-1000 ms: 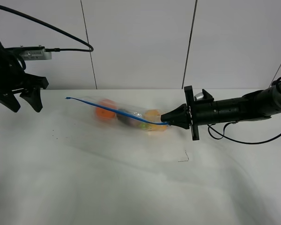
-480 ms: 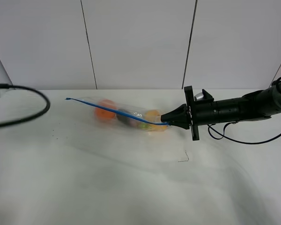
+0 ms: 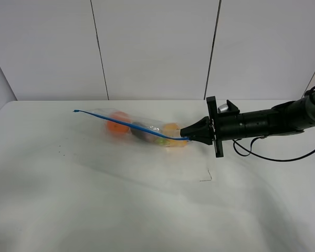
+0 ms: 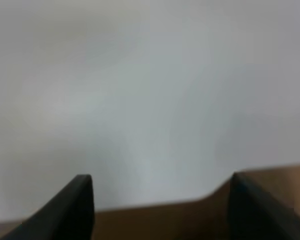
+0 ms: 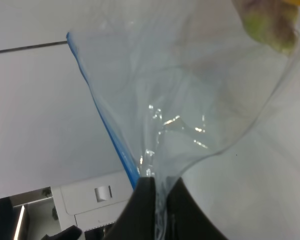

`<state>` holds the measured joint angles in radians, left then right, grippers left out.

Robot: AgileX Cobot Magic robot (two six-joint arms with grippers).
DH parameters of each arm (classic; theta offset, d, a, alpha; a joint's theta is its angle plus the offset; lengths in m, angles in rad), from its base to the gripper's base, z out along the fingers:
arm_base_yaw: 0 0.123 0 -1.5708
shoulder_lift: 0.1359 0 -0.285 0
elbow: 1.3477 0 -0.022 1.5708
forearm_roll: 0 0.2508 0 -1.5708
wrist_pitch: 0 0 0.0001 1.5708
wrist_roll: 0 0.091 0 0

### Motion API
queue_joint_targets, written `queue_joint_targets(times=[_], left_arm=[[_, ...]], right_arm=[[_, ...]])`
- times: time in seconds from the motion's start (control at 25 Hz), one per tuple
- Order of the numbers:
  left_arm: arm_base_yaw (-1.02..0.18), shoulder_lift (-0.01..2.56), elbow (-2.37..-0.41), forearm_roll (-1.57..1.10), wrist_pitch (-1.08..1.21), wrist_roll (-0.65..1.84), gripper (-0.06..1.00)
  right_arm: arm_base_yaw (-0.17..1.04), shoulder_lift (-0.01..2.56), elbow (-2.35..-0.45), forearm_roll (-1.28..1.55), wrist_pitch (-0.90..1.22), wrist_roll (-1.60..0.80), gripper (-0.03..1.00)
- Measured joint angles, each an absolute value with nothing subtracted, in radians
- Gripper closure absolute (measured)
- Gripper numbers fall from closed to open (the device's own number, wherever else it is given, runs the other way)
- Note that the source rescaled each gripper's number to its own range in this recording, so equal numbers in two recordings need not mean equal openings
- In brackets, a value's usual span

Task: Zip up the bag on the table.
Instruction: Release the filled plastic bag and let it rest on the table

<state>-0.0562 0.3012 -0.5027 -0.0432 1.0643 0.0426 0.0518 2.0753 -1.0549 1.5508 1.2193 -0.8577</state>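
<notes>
Now, operator, your scene reads line by line as follows.

Bag: you have the bag (image 3: 142,127) lying on the table (image 3: 121,205), toward the far side and a little left of the middle in the high view; it is clear, crinkled plastic.

Zipper strip: its blue zipper strip (image 3: 127,124) runs as a thin line from the free far-left corner down to your right gripper, lifted a little off the tabletop.

Contents: through the plastic you can see an orange (image 3: 117,123), a dark eggplant (image 3: 142,131) and a yellow pear (image 3: 171,132) in a row, the pear nearest the gripper.

Right gripper: your right gripper (image 3: 186,137) reaches in from the right, level with the table, its jaws pinched together on the end of the zipper strip. In the right wrist view the two fingers (image 5: 140,210) meet with the film and the blue edge (image 5: 110,135) bunched between them, and the bag fans out from that pinch.

Left gripper: your left gripper (image 4: 160,207) does not appear in the high view. Its wrist view is blurred; two dark fingertips (image 4: 72,205) stand well apart with nothing between them, over a pale surface with a tan band at its edge.

Table: white and plain, with a small dark mark (image 3: 206,177) near the middle, nearer the camera than the bag.
</notes>
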Motion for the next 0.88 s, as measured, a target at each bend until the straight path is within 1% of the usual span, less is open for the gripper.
queue_joint_targets(times=[0.16,0.56,0.88], left_arm=[[-0.056,0.223,-0.503,-0.045,1.061,0.045,0.1],[-0.056,0.196,-0.501,-0.045,1.057,0.045,0.1],[-0.056,0.005,-0.5,-0.046,1.057,0.046,0.1]], right_arm=[[0.052,2.075,-1.055,1.545,1.219,-0.859,0.97],[0.052,2.075,-1.055,1.532,1.219,-0.859,0.97],[0.052,2.075,-1.055,1.525,1.219,-0.859,0.97]])
